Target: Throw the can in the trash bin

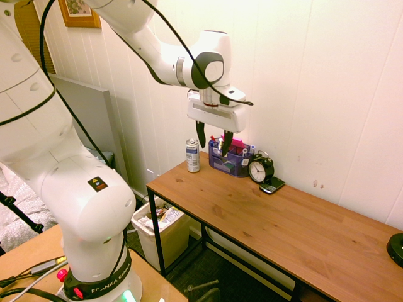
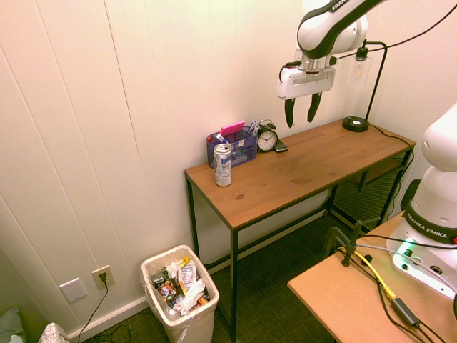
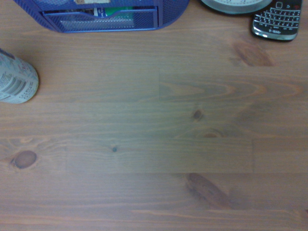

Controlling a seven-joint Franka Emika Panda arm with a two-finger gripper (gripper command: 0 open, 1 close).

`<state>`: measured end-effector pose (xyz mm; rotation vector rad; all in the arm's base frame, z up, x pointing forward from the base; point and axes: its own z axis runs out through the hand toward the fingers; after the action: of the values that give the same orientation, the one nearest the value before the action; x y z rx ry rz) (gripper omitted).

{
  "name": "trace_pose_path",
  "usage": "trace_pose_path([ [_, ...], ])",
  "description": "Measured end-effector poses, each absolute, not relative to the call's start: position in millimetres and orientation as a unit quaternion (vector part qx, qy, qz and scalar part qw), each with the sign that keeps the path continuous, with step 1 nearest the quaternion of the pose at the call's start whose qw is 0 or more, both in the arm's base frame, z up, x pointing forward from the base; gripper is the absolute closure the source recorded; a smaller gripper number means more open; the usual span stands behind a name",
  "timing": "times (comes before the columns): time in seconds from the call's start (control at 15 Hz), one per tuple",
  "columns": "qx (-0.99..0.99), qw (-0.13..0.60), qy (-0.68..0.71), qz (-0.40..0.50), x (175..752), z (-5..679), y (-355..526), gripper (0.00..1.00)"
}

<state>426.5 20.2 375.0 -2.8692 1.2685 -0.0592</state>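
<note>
With its jaws spread and empty, the gripper [image 2: 302, 113] is poised above the desk [image 2: 285, 174], where the can [image 2: 223, 166] could be toppled if the nearby organizer [image 2: 240, 146] is clipped during the approach.

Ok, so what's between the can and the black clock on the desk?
The purple organizer box, between the can and the clock; the first outside view shows it.
</note>
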Motion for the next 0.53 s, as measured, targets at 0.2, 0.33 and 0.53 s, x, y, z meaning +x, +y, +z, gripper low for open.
trace_pose_path([
  [0.2,-0.914,0.024,0.404,-0.014,428,372,31,0.0],
  [0.33,-0.922,0.043,0.384,-0.003,426,360,70,0.0],
  [0.53,-0.928,0.043,0.37,-0.001,422,337,138,0.0],
])
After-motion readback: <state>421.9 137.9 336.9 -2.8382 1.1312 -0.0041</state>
